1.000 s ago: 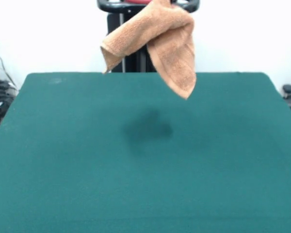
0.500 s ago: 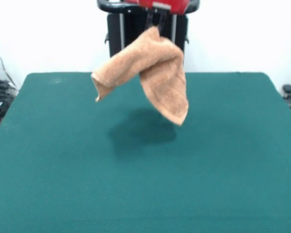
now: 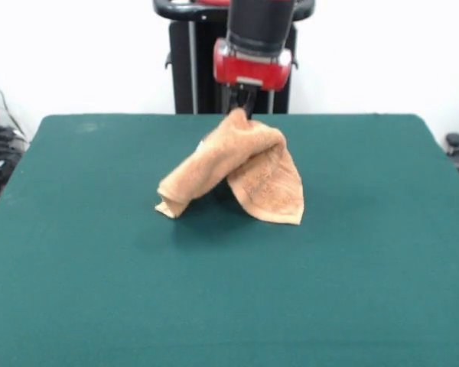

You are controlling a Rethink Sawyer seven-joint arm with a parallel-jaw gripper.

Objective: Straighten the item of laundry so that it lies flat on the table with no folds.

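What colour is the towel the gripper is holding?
Orange-tan terry, plain as far as visible; the towel hangs from the gripper in the front view.

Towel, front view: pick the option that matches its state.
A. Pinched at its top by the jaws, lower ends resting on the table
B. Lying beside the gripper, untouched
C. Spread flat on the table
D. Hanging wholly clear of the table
A: the gripper pinches the orange-tan towel at its peak, and both draped ends reach the green table.
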